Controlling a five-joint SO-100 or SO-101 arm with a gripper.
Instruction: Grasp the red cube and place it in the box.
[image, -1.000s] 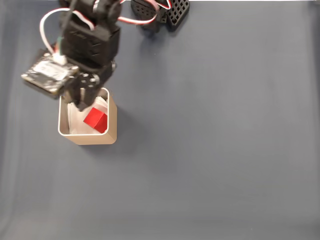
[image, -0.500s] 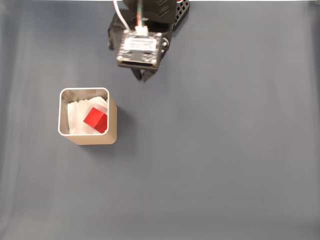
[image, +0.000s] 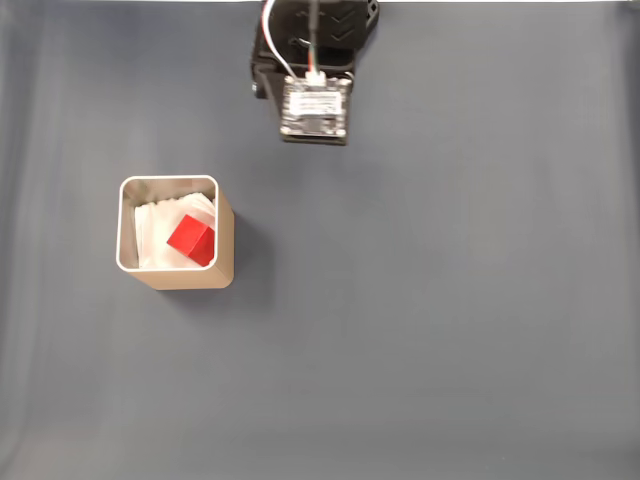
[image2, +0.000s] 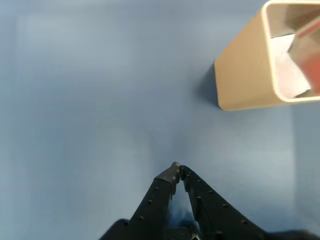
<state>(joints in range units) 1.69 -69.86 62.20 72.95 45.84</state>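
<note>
The red cube (image: 191, 241) lies tilted inside the tan box (image: 225, 255) at the left of the fixed view, on its white lining. The arm is folded back at the top centre of that view, well away from the box, with its fingers hidden under the wrist board. In the wrist view the gripper (image2: 177, 168) is shut with nothing in it, its black tips touching above the blue mat. The box (image2: 245, 75) sits at that view's upper right, and a blurred red patch of the cube (image2: 310, 30) shows at the frame edge.
A dark blue mat (image: 430, 300) covers the whole table. The arm's black base (image: 340, 20) stands at the top edge. A black and white circuit board (image: 316, 110) rides on the wrist.
The arm has pulled up and away from the box toward the top centre, folding back over its base. The cube stays in the box where it lay.
</note>
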